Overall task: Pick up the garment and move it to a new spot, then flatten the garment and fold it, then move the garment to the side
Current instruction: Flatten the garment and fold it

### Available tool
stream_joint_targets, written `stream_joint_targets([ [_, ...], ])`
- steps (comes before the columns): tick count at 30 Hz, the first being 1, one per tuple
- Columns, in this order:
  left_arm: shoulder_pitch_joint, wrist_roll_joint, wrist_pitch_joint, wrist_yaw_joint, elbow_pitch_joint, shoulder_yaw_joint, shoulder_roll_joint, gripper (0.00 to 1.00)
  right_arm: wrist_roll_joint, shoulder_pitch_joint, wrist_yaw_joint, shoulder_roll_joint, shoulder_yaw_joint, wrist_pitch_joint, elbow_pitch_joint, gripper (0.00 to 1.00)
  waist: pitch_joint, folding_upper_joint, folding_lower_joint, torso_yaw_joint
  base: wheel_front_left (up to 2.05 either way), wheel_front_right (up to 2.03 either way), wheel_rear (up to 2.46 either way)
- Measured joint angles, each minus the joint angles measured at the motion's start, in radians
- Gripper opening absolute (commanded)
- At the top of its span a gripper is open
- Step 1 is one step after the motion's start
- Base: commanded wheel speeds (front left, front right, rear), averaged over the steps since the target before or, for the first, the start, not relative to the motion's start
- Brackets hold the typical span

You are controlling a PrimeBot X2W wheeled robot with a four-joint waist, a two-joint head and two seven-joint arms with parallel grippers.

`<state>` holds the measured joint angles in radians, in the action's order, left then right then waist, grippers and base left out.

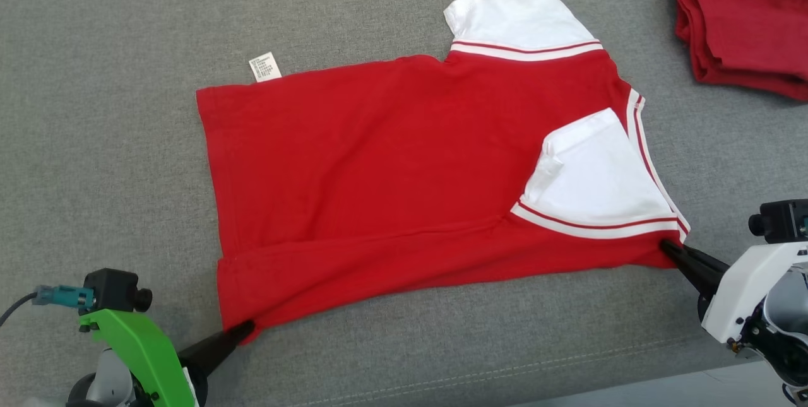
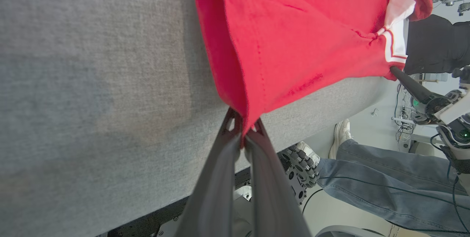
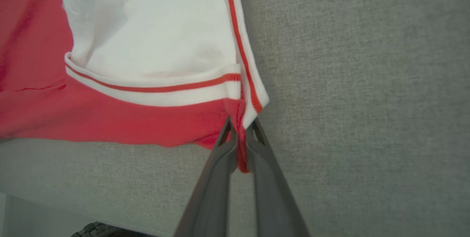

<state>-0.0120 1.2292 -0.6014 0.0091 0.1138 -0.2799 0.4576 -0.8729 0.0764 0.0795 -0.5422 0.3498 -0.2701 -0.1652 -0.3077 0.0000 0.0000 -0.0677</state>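
- Lying spread on grey padded surface (image 1: 95, 142): red garment (image 1: 391, 173), a tee w/ white sleeves, approx centre of head view, hem toward robot's left, neck end toward its right.
- Lower left of head view: left gripper (image 1: 247, 330), jaws pinched closed on garment's near hem corner.
- Left wrist view confirms: red cloth caught betw. the two dark fingers, corner raised a bit off the surface, fabric hanging from it in a loose fold.
- Right edge of head view: right gripper (image 1: 668, 247), clamped on the near shoulder corner, just below the striped seam.
- Right wrist view: thin strip of red cloth w/ white trim squeezed betw. the fingers.
- Near edge of garment runs stretched betw. the 2 grippers, w/ a long crease beside it; rest lies flat-ish.
- Near sleeve (image 1: 593, 173) folded inward over the red body, white w/ a red stripe along its seam.
- Far sleeve (image 1: 517, 12) sticks out away from robot.
- Small white label (image 1: 265, 67) pokes out at far edge, nr the hem.
- Folded pile of red clothes (image 1: 745, 22) at top right corner, well apart from the tee.
- Left wrist view, past the surface edge: person's legs in jeans (image 2: 385, 182) and a pale shoe (image 2: 341, 134).
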Motion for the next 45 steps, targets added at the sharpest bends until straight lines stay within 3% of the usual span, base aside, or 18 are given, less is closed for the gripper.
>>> stream_joint_targets([
  [10,-0.062,0.03,-0.033,0.001,0.045,0.019,0.036,0.0,-0.043,-0.075,-0.001,-0.058,-0.028,-0.048,0.043,0.0,0.017,0.0,0.0,0.002,0.0,0.0,0.0],
  [36,-0.134,0.053,-0.04,0.028,0.101,0.027,0.05,0.0,-0.086,-0.154,-0.048,-0.091,-0.041,-0.118,0.166,0.0,-0.006,0.0001,0.0,0.014,0.0,0.0,0.0],
  [38,-0.134,0.051,-0.027,0.028,0.1,0.034,0.047,0.59,-0.086,-0.154,-0.056,-0.091,-0.042,-0.118,0.171,0.15,-0.009,0.0,0.0,0.015,0.0,0.0,0.0],
  [39,-0.132,0.051,-0.02,0.028,0.099,0.041,0.044,0.95,-0.086,-0.154,-0.057,-0.091,-0.043,-0.118,0.172,0.29,-0.01,0.0,0.0,0.015,0.0,0.0,0.0],
  [41,-0.132,0.048,-0.013,0.031,0.097,0.047,0.044,1.0,-0.084,-0.154,-0.064,-0.091,-0.045,-0.118,0.176,0.52,-0.012,0.0,0.0,0.014,0.0,0.0,0.0],
  [42,-0.132,0.045,-0.006,0.036,0.093,0.051,0.042,1.0,-0.083,-0.154,-0.065,-0.091,-0.047,-0.118,0.177,0.7,-0.012,0.0,0.0,0.013,0.0,0.0,0.0],
  [43,-0.132,0.044,0.0,0.038,0.09,0.057,0.042,1.0,-0.08,-0.154,-0.066,-0.092,-0.048,-0.118,0.178,1.0,-0.013,0.0,0.0,0.013,0.0,0.0,0.0],
  [45,-0.132,0.044,0.002,0.039,0.089,0.058,0.041,1.0,-0.074,-0.154,-0.072,-0.092,-0.05,-0.118,0.18,1.0,-0.014,0.0,0.0,0.012,0.0,0.0,0.0],
])
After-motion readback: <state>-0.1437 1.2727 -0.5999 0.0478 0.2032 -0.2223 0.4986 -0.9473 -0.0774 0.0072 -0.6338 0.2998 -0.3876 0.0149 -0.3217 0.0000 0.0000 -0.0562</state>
